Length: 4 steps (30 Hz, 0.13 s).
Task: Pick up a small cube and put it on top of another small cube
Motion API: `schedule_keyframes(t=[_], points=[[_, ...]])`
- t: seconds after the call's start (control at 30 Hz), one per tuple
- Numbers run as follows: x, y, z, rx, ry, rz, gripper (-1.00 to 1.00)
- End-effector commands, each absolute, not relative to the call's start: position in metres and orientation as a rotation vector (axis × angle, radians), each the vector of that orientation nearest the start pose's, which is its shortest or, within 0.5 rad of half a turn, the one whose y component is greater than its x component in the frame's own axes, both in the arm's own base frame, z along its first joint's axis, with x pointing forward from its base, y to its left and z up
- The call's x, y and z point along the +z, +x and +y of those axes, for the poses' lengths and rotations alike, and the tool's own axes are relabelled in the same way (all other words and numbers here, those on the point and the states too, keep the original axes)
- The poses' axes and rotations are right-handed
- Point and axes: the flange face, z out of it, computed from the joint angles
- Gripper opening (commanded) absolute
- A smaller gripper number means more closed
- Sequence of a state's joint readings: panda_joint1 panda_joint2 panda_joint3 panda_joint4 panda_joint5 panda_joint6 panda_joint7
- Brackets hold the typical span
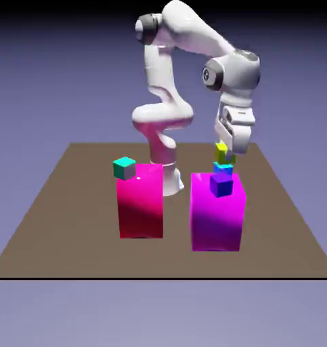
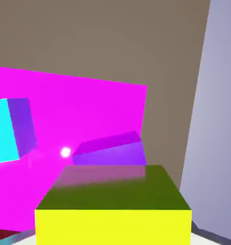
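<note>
Yellow cube [image 1: 221, 152] in hand [image 1: 225, 157]

no readable text, labels or numbers

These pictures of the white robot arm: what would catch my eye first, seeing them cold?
Two tall glowing blocks stand on the brown table: a pink block toward the exterior view's left, topped by a small teal-green cube, and a magenta block toward its right. Above the magenta one, the white arm's gripper holds a small yellow cube over a small purple-blue cube.
</note>
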<state>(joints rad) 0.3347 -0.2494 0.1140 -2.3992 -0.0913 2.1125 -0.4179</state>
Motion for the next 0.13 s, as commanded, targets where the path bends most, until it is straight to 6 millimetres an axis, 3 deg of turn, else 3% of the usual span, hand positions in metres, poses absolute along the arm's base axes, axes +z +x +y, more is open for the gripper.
schedule_keyframes(t=[0.0, 0.03, 0.07, 0.1], points=[[0.404, 0.409, 0.193, 0.060, -2.916, -1.429, -1.00], [0.404, 0.409, 0.193, 0.060, -2.916, -1.429, 1.00], [0.404, 0.409, 0.193, 0.060, -2.916, -1.429, 1.00], [0.420, 0.410, 0.194, 0.060, -2.917, -1.429, 1.00]])
